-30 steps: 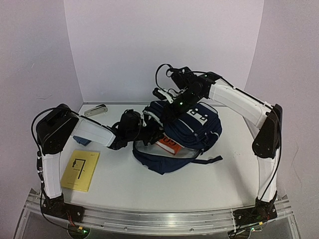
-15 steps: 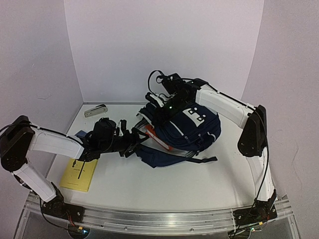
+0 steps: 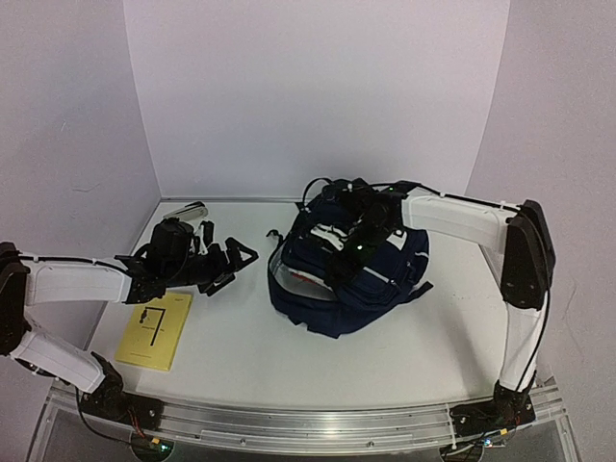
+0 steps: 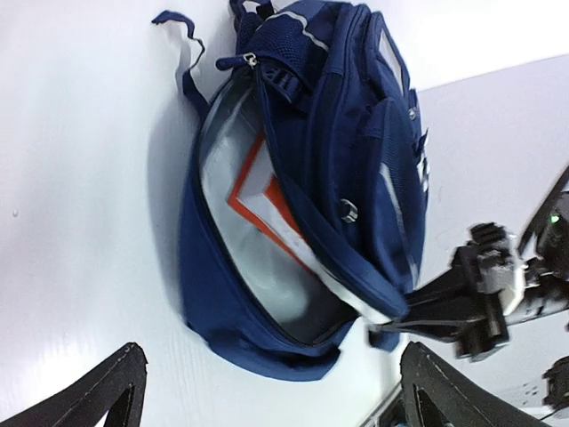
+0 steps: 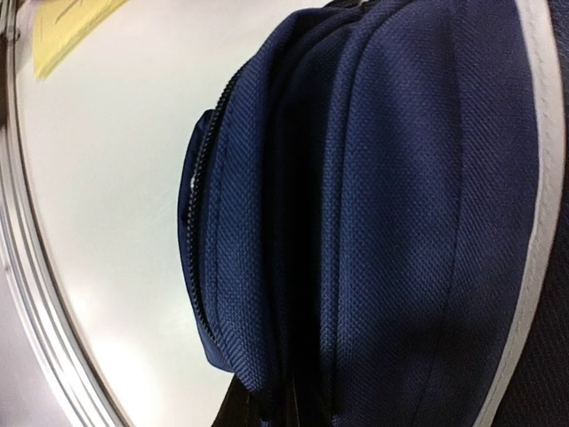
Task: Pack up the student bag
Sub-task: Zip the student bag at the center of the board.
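The student bag (image 3: 385, 279) is a dark navy backpack lying on its side mid-table, its main compartment unzipped toward the left. The left wrist view shows the bag (image 4: 356, 133) with grey lining and a white, orange-edged flat item (image 4: 267, 200) inside. My left gripper (image 3: 236, 258) is open and empty, just left of the opening; its fingertips (image 4: 124, 365) frame the bag's lower end. My right gripper (image 3: 348, 252) sits on top of the bag, shut on the upper flap's edge (image 4: 396, 311). The right wrist view is filled with navy fabric (image 5: 400, 178).
A yellow notebook (image 3: 156, 329) lies flat at the front left, below my left arm; it also shows in the right wrist view (image 5: 67, 27). A clear plastic item (image 3: 186, 209) lies at the back left. A metal rail (image 3: 308, 423) runs along the near edge.
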Available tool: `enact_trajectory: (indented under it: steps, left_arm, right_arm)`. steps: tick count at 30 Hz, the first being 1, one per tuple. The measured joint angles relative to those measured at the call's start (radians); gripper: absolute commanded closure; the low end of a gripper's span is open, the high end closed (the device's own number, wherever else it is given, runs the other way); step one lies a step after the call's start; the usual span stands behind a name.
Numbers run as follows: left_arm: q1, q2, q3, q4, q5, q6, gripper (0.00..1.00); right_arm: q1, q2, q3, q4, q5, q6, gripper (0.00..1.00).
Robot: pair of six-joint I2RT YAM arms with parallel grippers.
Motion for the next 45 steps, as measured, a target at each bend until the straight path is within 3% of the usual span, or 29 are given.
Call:
enact_trajectory:
  steps: [7,13,25,33,39,45]
  left_arm:
    - [0.020,0.097,0.114,-0.097,0.106,0.226,0.07]
    - [0.021,0.166,0.205,-0.117,0.189,0.469,0.22]
    - [0.020,0.426,0.371,-0.124,0.260,0.969,0.31]
    - [0.008,0.548,0.403,-0.117,0.300,1.173,0.40]
    - [-0.031,0.578,0.418,-0.088,0.300,1.280,0.55]
    - [-0.036,0.620,0.452,-0.051,0.301,1.331,0.59]
  right_arm:
    - [-0.049,-0.153,-0.102,-0.166,0.034,-0.221,1.00]
    - [-0.061,-0.233,-0.188,-0.229,0.090,-0.379,1.00]
    - [-0.067,-0.278,-0.217,-0.319,0.103,-0.511,1.00]
    - [-0.069,-0.327,-0.286,-0.343,0.105,-0.554,1.00]
    - [-0.069,-0.357,-0.340,-0.354,0.106,-0.580,1.00]
    - [-0.069,-0.375,-0.355,-0.355,0.107,-0.582,1.00]
